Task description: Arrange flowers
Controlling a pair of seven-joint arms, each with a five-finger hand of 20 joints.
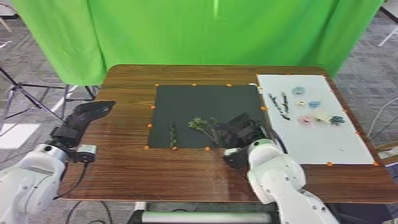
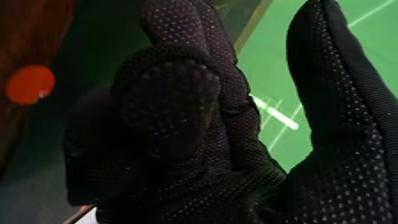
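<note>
Nearest of all, the white right arm reaches from the near edge over the worktop, its robot hand low over the near right part of the black mat. The leafy sprig lies on that mat, just left of this hand; its long axis runs near to far, leafy end far and leaning left, bare stem end near and towards the glove. Farther left lies the narrow green sprig, almost straight near to far. The right hand is partly open, fingers loosely bent and thumb well apart, with nothing seen in its grasp. The left hand, loosely open and empty, is well apart at the worktop's left edge. If the leafy sprig needs settling, the right hand is the closer one and should work leftward, along the stem. The flower heads wait on the white sheet, to the right.
</note>
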